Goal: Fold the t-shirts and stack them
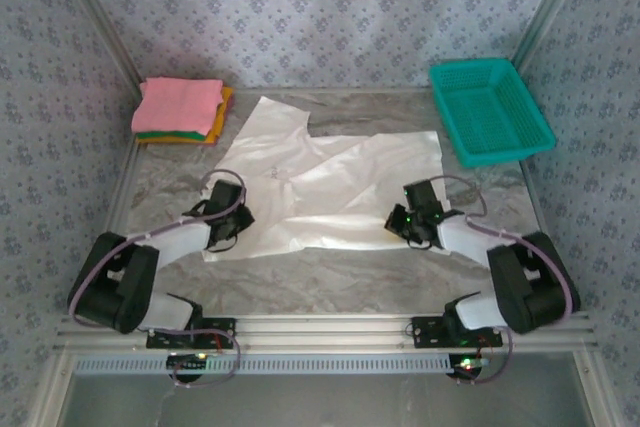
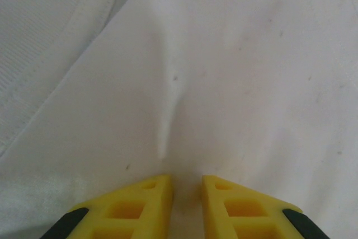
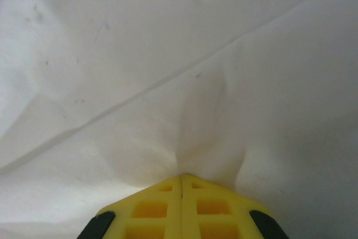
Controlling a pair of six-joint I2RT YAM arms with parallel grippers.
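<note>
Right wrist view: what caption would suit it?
The right gripper shut on a pinched ridge of the white t-shirt.

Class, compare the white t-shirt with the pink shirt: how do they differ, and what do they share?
The white t-shirt lies spread out and creased; the pink shirt is folded square. The white t-shirt lies on the table; the pink shirt tops a stack. The right gripper pinches the white t-shirt; no gripper is at the pink shirt. Both are cloth garments.
</note>
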